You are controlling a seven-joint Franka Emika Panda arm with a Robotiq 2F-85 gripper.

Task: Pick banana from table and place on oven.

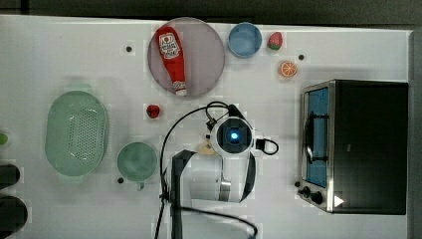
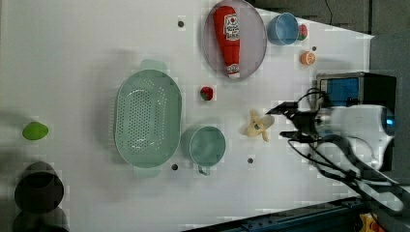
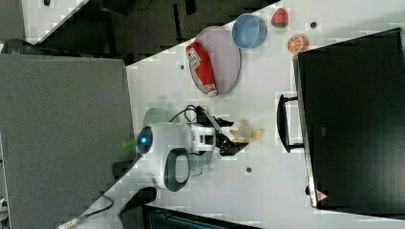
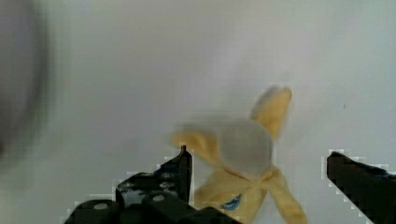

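While the pincer (image 4: 257,186) stands spread astride the banana (image 4: 243,154) mid-worktop (image 1: 74,55), lower squarely, pinch across its pale body, not the peel flaps.

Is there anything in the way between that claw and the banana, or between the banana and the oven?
Nothing visible. The open end effector already straddles the banana, and only bare table separates it from the oven.

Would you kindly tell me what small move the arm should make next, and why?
Probably lower a little and close on the banana: the gripper has its jaws open with the banana lying between them on the table, not yet gripped. The oven comes later.
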